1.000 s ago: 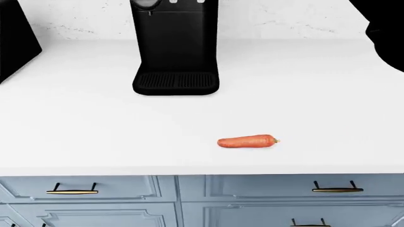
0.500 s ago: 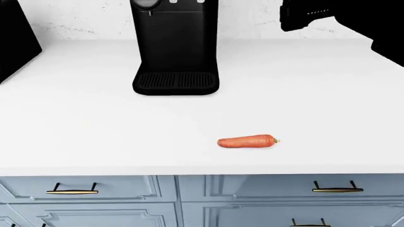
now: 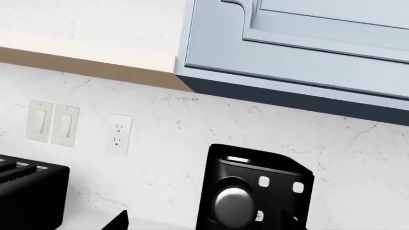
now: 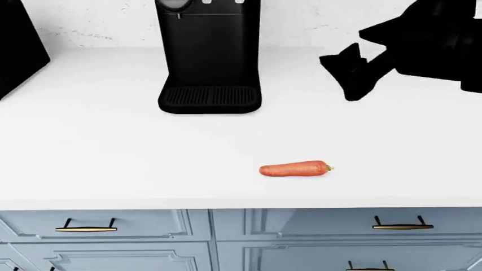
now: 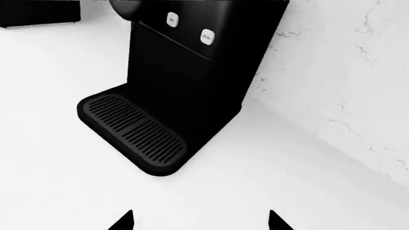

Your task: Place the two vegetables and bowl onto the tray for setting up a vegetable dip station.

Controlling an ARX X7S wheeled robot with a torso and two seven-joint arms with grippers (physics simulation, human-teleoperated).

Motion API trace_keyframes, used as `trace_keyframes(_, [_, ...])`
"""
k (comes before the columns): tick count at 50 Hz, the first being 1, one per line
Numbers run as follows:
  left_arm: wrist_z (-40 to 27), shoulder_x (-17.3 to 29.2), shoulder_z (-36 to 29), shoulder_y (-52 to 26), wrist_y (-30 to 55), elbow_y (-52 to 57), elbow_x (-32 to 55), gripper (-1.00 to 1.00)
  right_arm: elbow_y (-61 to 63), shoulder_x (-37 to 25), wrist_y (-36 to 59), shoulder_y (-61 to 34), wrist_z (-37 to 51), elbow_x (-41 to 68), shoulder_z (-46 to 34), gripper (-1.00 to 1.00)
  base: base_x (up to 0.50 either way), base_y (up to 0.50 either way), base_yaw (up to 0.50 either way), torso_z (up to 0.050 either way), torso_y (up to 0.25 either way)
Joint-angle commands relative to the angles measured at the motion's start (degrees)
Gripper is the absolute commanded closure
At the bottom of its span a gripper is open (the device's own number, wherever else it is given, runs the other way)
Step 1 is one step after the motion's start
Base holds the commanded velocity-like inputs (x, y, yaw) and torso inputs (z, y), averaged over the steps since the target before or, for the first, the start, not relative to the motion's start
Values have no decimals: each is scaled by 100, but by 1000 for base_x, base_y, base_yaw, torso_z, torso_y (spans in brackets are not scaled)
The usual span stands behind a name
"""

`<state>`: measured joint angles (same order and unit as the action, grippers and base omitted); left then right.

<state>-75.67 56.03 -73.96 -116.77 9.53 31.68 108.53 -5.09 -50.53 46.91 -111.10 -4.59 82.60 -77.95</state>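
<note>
An orange carrot (image 4: 295,169) lies on the white counter (image 4: 113,147) near its front edge, stem end pointing right. My right gripper (image 4: 338,78) hovers open above the counter, to the right of the coffee machine and well behind the carrot. In the right wrist view its two fingertips (image 5: 124,222) stand wide apart with nothing between them. In the left wrist view one dark fingertip (image 3: 118,222) shows far out to the side over the wall; the other is lost against the black machine. The cucumber, bowl and tray are out of view.
A black coffee machine (image 4: 209,56) with a drip grate (image 5: 136,132) stands at the back centre. A black appliance (image 4: 19,45) sits at the far left, and a black toaster (image 3: 28,196) shows in the left wrist view. Blue drawers (image 4: 241,237) run below the counter.
My right arm has swung in from the upper right corner and come down and leftward, towards the coffee machine. The carrot has not moved.
</note>
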Motion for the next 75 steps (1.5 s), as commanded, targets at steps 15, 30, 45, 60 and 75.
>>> trace_keyframes(15, [-31, -73, 31, 101, 23, 39, -28, -100, 120, 629, 439, -437, -3417, -1391, -1062, -100, 0, 0, 0, 0, 0])
trace_keyframes(30, [-56, -97, 60, 148, 28, 57, -27, -100, -104, 860, 805, -312, -3406, -1085, -1104, -100, 0, 0, 0, 0, 0])
trace_keyframes(45, [-64, -115, 94, 184, 39, 63, -31, -100, -56, 830, 883, -61, -3171, -1123, -1226, -100, 0, 0, 0, 0, 0])
trace_keyframes(60, [-76, -137, 113, 225, 63, 79, -47, -100, 255, 646, 1068, 163, -3012, -1040, -1377, -100, 0, 0, 0, 0, 0])
trace_keyframes(75, [-85, -146, 153, 251, 70, 71, -35, -100, 79, 701, 940, 281, -2817, -1370, -1473, -100, 0, 0, 0, 0, 0])
